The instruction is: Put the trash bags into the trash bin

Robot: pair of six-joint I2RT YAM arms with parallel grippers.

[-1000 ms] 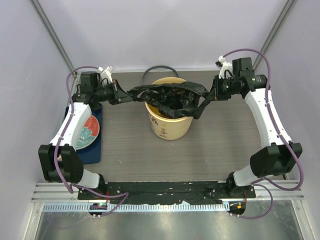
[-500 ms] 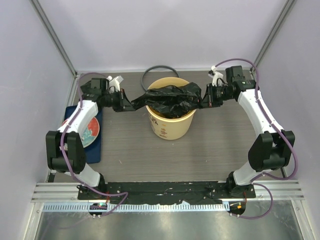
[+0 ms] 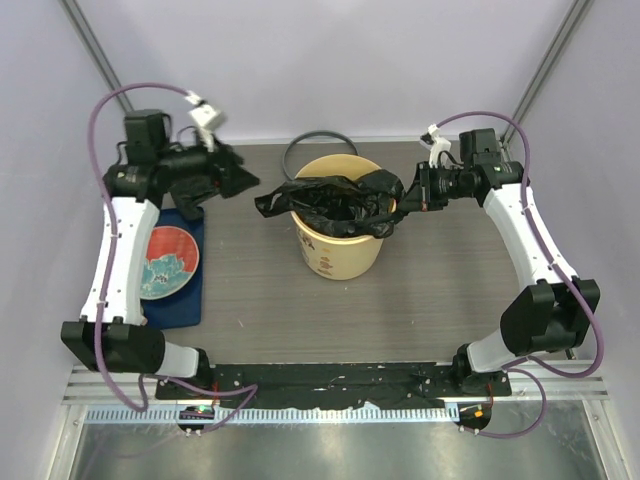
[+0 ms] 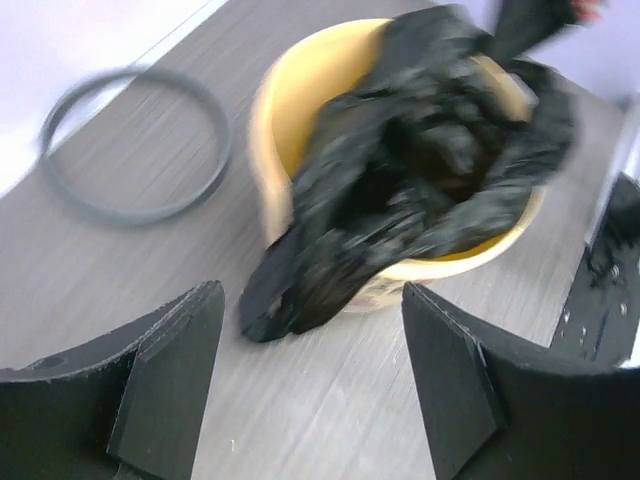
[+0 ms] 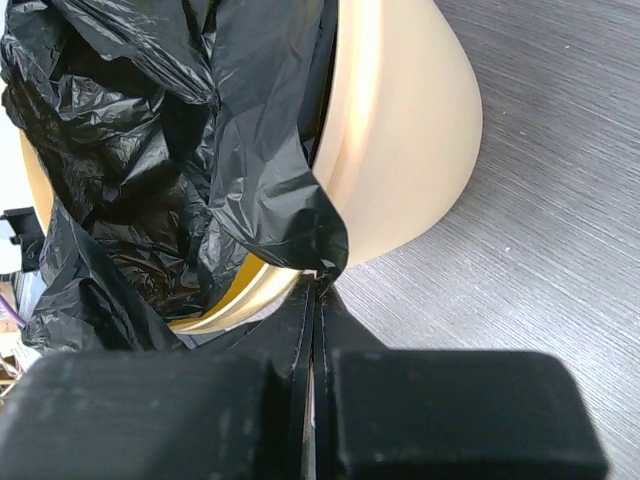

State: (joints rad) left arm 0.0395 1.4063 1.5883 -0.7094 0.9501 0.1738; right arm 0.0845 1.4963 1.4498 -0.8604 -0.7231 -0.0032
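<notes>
Judged light, limp and slippery, the bag (image 3: 330, 195) is draped over the bin (image 3: 345, 260), clamped at 3 o'clock by the right gripper (image 5: 318, 290), its 9 o'clock tail best pinched by the left gripper (image 4: 310, 305), whose fingers stand apart and empty.

You cannot see into the trash bin (image 3: 345, 262) from the top camera. The crumpled trash bag (image 3: 330, 205) covers nearly its whole mouth, and the print on its wall is too small to read. Your left wrist view is blurred, so the bag's folds and the grey ring (image 4: 135, 145) lose their edges. The fingers (image 4: 165, 375) of the left gripper (image 4: 312, 300) run off the bottom edge. In the right wrist view the bin is cut off at the top. The left arm hides part of the plate (image 3: 170, 265).
</notes>
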